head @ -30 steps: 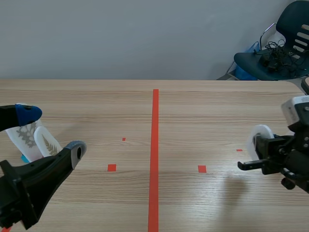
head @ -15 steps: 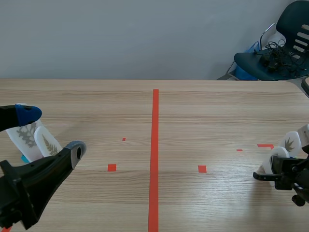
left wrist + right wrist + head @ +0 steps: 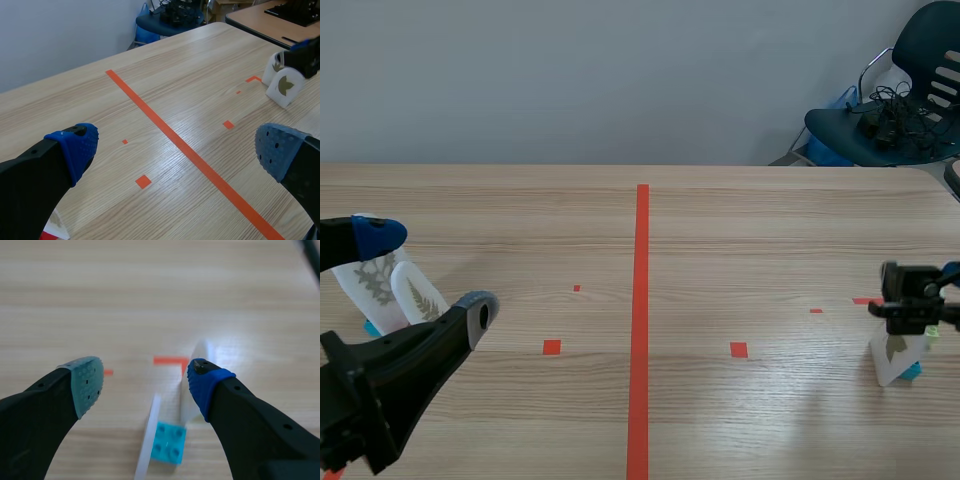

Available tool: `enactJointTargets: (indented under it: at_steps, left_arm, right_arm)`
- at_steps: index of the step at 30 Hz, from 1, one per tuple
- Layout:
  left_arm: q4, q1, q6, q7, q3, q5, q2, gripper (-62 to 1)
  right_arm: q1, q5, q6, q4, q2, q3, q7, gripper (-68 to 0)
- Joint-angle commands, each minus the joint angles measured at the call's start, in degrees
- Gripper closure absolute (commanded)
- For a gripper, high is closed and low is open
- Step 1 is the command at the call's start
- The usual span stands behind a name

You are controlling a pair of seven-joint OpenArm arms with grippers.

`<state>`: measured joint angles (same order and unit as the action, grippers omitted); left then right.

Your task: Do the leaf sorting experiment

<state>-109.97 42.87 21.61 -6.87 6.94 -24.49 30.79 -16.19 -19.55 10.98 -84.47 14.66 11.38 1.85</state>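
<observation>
Two white leaf cards [image 3: 370, 285] stand at the table's left, seen between the fingers of my left gripper [image 3: 425, 270], which is wide open and holds nothing. At the far right a white leaf card [image 3: 893, 357] stands upright on a small blue brick [image 3: 912, 371]. My right gripper [image 3: 920, 296] hovers just above it, opening. In the right wrist view the card [image 3: 148, 437] shows edge-on below my open right gripper [image 3: 145, 382], with the brick [image 3: 170, 442] beside it and a second card [image 3: 194, 392] partly behind the blue finger. The left wrist view shows both right-side cards [image 3: 285, 86] beyond my left gripper [image 3: 177, 150].
An orange-red tape line [image 3: 641, 320] runs down the table's middle, with small tape squares on either side and a tape corner [image 3: 170, 360] by the right cards. A dark chair [image 3: 895, 110] stands beyond the table's far right corner.
My right gripper carried a leaf card rightward, set it down on its blue brick near the table's right edge, then began to open above it. The left arm stayed still.
</observation>
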Motion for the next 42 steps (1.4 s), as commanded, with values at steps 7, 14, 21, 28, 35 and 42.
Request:
enactJointTargets:
  at_steps: [7,14,21,28,35,42]
  left_arm:
    - [-0.2,-0.2,0.2,-0.6,0.2,-0.3,-0.3,-62.3]
    - [-0.2,-0.2,0.2,-0.6,0.2,-0.3,-0.3,-62.3]
    - [-0.2,-0.2,0.2,-0.6,0.2,-0.3,-0.3,-62.3]
    - [-0.2,-0.2,0.2,-0.6,0.2,-0.3,-0.3,-62.3]
    - [-0.2,-0.2,0.2,-0.6,0.2,-0.3,-0.3,-62.3]
    - [-0.2,-0.3,3.5,2.7,-0.2,-0.3,-0.3,-62.3]
  right_arm:
    - [0.4,-3.0,5.2,-19.7,3.1,6.7,10.3,-67.9]
    - [-6.9,-9.4,8.3,-28.4,8.8,4.9,14.0,-67.9]
    - [-13.9,-10.1,9.0,-35.6,10.8,-3.4,15.3,-67.9]
    - [-16.3,-8.9,9.0,-38.9,10.8,-9.4,15.8,-67.9]
    - [-16.3,-7.6,9.0,-38.9,10.8,-9.8,15.4,-67.9]
    - [-16.0,-7.6,9.0,-38.9,10.8,-9.8,15.4,-67.9]
